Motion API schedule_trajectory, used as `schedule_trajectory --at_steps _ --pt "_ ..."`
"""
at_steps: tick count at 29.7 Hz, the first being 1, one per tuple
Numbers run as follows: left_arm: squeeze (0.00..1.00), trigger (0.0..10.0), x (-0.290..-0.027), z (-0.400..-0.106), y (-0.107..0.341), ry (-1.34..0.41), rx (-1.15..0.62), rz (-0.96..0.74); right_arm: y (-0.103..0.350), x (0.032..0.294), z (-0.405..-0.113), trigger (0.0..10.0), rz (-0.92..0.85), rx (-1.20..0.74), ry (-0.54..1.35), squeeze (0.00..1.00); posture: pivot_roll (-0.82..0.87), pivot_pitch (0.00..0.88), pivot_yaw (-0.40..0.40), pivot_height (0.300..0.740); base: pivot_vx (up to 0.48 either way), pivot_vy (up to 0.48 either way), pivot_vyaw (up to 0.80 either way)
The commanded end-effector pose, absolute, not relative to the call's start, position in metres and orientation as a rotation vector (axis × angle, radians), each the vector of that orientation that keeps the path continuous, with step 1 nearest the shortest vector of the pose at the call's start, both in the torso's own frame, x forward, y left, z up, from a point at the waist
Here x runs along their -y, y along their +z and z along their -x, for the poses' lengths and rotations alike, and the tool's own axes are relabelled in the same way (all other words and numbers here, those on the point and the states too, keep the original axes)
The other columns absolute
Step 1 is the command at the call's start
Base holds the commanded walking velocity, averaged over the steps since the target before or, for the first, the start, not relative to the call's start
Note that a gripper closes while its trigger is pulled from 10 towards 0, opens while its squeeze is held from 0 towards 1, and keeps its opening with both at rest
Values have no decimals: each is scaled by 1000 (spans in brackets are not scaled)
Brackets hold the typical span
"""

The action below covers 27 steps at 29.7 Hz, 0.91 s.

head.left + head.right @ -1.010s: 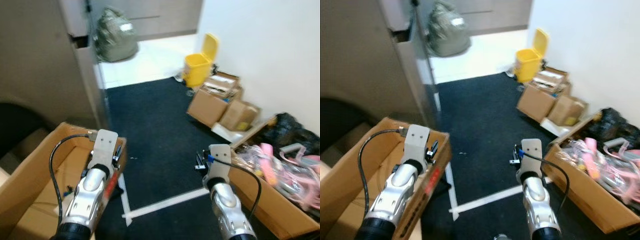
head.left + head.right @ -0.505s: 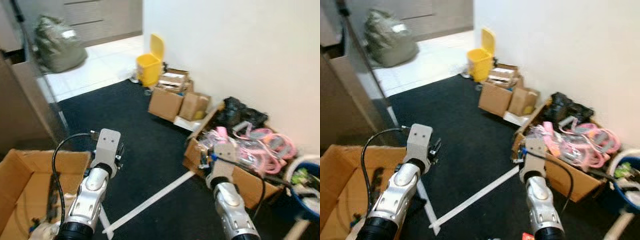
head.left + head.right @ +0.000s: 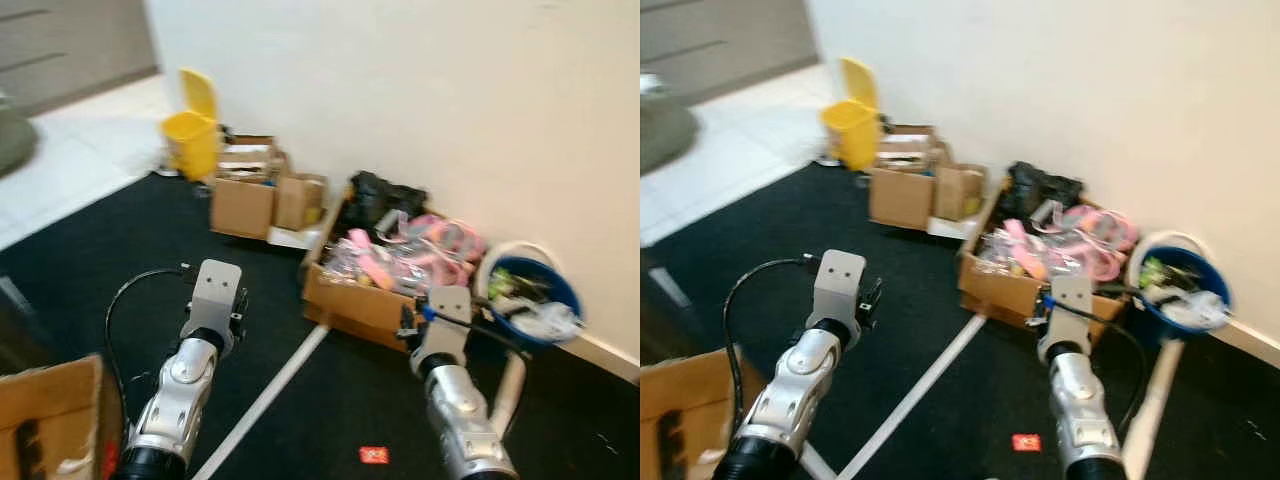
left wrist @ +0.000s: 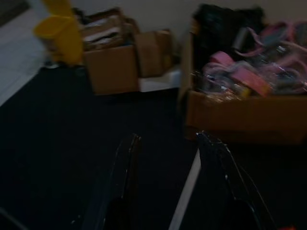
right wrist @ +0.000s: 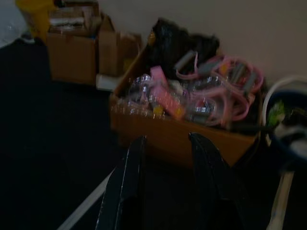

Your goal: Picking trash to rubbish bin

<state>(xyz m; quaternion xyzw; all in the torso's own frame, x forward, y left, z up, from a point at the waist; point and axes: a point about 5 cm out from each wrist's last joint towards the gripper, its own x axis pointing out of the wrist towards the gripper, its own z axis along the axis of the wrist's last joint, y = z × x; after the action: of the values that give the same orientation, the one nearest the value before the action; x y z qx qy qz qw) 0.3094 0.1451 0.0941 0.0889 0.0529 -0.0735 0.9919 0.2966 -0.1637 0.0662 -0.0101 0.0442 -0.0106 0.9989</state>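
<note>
Scanning left to right across the dark carpet: a cardboard box sits at the near left corner, and far off by the wall stands the yellow bin, lid up. The left gripper hangs out front over bare carpet, fingers spread, nothing between them. A white tape line runs along the floor between the arms. Near the middle, a small red scrap lies on the carpet, the likeliest bit of trash here, and it's untouched. The right gripper is parted too, carrying nothing, aimed at the open box of pink clutter by the wall. Farther right, a blue bucket holds odds and ends. By my reading, the job is barely begun: nothing picked, nothing binned, and the yellow bin is well apart from both grippers.
</note>
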Motion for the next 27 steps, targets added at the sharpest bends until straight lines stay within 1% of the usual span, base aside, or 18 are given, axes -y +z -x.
schedule_trajectory --at_steps 1,27 --pt "0 10000 -147 -306 88 -144 -132 -187 60 166 -293 10000 22 -117 -31 0 -2 125 22 740 0 0 -800" --pt "0 10000 -146 -307 89 -151 -122 -188 61 165 -294 10000 24 -117 -26 0 -10 101 24 740 0 0 -800"
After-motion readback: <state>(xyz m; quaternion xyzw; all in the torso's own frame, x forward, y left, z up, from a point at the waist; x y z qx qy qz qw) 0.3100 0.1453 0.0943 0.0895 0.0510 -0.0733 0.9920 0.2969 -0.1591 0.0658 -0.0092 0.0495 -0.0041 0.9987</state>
